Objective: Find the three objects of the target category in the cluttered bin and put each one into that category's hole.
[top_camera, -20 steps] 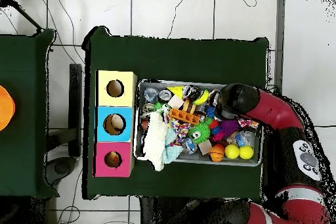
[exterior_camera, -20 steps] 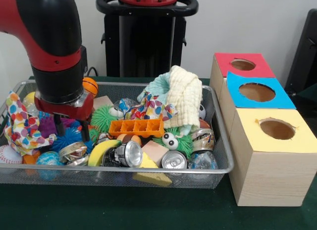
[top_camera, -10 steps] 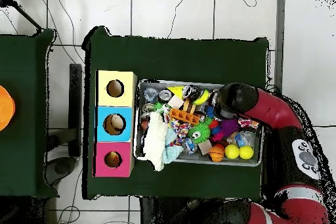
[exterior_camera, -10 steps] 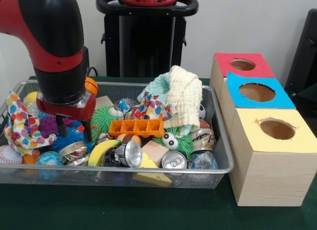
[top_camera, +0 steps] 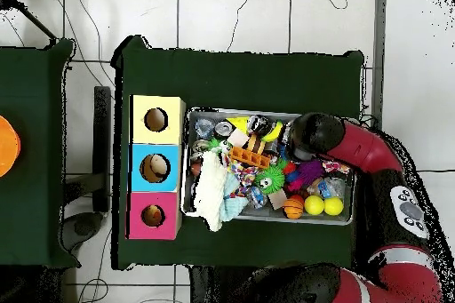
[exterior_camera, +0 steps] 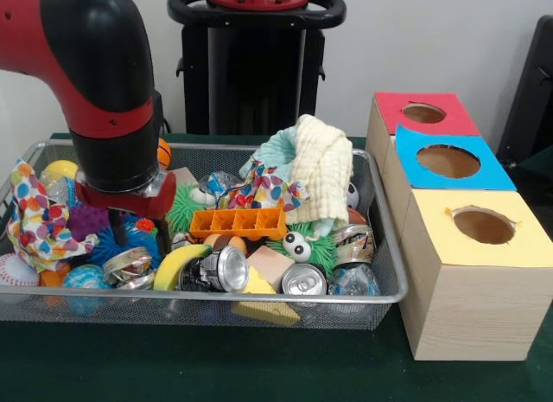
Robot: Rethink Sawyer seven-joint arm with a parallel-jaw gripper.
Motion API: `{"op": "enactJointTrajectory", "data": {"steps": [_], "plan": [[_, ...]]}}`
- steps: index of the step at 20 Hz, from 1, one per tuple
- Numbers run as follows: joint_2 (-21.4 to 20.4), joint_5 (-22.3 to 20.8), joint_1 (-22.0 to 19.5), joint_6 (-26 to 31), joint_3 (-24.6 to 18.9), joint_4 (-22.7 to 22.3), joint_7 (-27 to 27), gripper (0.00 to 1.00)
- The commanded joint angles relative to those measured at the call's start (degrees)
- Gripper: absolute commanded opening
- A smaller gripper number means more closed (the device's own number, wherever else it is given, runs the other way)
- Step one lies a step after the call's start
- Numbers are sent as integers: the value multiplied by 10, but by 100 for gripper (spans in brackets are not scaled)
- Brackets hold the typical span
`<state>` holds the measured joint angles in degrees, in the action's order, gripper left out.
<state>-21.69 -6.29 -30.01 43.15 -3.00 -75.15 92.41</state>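
Change since earlier frame: arm [exterior_camera: 104,82] has shifted toward the bin's middle and dropped lower; the small orange ball [exterior_camera: 162,151] behind it is now mostly hidden.

Front view, gripper [exterior_camera: 138,236]: two dark fingers [exterior_camera: 116,232] apart, tips down among blue spiky balls [exterior_camera: 130,239]; nothing visibly clamped.

Front view, wire bin [exterior_camera: 259,296]: target category cannot be told. Contents: banana [exterior_camera: 177,264], long axis tilted, tip toward upper right; orange ice-cube tray [exterior_camera: 238,221], lying left-right; cream cloth [exterior_camera: 321,173]; patterned cloth [exterior_camera: 34,220]; crushed cans [exterior_camera: 304,281]; green googly-eyed toy [exterior_camera: 298,245].

Front view, boxes: red [exterior_camera: 423,113], blue [exterior_camera: 449,160], yellow [exterior_camera: 482,225] holes in a row beside the bin; insides not visible.

Overhead view: arm [top_camera: 342,139] covers the bin's [top_camera: 267,218] end farthest from the boxes [top_camera: 155,166]; two yellow balls [top_camera: 323,205] lie along the bin's edge.
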Motion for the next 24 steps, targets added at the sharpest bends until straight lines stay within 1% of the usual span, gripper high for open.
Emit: {"op": "enactJointTrajectory", "data": {"steps": [1,6,10,15,20,24], "plan": [[43,-20,-13,-41,-57,9,-13,100],[53,-21,-12,-41,-59,20,-10,100],[50,-27,-5,-61,-50,14,7,100],[64,-26,-3,-68,-52,25,11,100],[53,-23,6,-83,-43,3,40,100],[39,-14,15,-83,-37,-26,64,100]]}}
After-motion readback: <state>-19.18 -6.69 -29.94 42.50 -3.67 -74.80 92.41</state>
